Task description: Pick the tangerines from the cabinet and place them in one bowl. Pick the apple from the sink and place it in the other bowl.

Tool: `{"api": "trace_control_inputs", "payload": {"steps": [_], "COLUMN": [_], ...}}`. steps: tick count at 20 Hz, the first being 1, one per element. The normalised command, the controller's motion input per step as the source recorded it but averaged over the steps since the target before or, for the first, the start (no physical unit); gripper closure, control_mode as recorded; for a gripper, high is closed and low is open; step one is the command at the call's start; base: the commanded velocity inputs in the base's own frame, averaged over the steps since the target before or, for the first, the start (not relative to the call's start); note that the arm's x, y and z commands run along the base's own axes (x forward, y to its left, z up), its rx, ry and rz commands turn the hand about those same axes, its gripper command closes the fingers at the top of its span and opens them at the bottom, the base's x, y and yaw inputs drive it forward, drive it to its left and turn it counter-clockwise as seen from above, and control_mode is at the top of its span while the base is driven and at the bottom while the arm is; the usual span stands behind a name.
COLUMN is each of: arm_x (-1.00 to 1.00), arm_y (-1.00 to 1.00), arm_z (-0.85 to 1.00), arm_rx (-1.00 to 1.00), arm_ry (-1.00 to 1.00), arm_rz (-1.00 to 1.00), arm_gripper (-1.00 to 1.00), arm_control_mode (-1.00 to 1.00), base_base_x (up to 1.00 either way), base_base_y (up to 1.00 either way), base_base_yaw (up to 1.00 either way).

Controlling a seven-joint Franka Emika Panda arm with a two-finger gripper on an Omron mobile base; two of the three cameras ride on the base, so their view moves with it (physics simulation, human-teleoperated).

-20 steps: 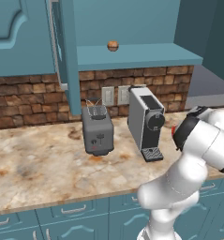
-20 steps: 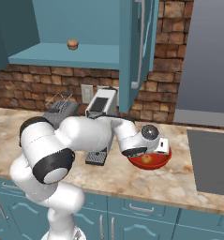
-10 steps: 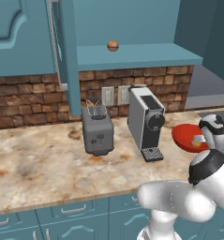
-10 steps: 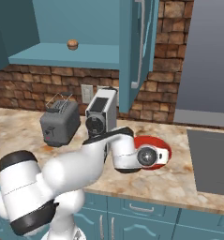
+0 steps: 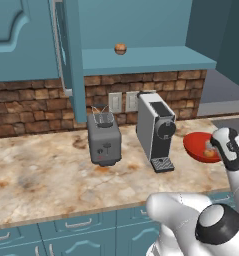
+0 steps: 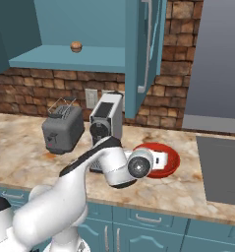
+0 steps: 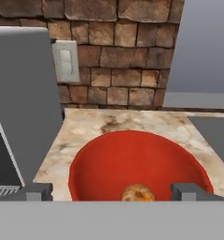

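Observation:
One browner tangerine [image 5: 120, 48] sits on the shelf of the open teal cabinet [image 5: 141, 61], which also shows from the other side with that tangerine [image 6: 76, 47] on its shelf [image 6: 65, 57]. The red bowl [image 7: 108, 159] stands on the counter right of the coffee machine, with an orange tangerine [image 7: 138, 192] lying in it. My gripper [image 7: 112, 192] hangs open just over the bowl's near rim, nothing between its fingers. From the base the hand [image 5: 230, 148] stands at the near side of the bowl [image 5: 196, 144]. The sink's dark edge [image 6: 221, 167] lies to the right. The apple and the other bowl are out of view.
A grey toaster [image 5: 104, 137] and a grey coffee machine [image 5: 156, 129] stand on the marbled counter left of the bowl. The open cabinet door [image 6: 138, 54] hangs above the bowl. A brick wall with a white switch plate [image 7: 65, 61] runs behind.
The arm has swung round, its elbow dropping low in front of the counter. The hand has stayed at the red bowl, jaws open, and the bowl with its tangerine now shows.

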Motion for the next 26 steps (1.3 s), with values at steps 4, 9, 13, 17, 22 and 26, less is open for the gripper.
{"api": "trace_control_inputs", "payload": {"steps": [4, 9, 13, 17, 22, 26], "arm_x": [-0.19, -0.25, -0.23, -0.18, -0.22, -0.1], "arm_y": [0.3, 0.39, 0.42, 0.47, 0.53, 0.62], "arm_z": [0.59, 0.42, 0.36, 0.38, 0.37, 0.38], "arm_rx": [0.0, 0.01, 0.03, 0.0, 0.0, 0.0], "arm_ry": [-0.03, 0.0, 0.0, 0.0, 0.0, -0.01], "arm_rz": [0.0, 0.0, 0.0, 0.0, -0.04, -0.1], "arm_gripper": [-1.0, -1.0, -1.0, -1.0, -1.0, -1.0], "arm_control_mode": [-1.0, -1.0, -1.0, -1.0, -1.0, -1.0], "base_base_x": [0.0, 0.0, 0.0, 0.0, 0.0, 0.0], "base_base_y": [0.0, 0.0, 0.0, 0.0, 0.0, 0.0], "base_base_yaw": [0.0, 0.0, 0.0, 0.0, 0.0, 0.0]}}
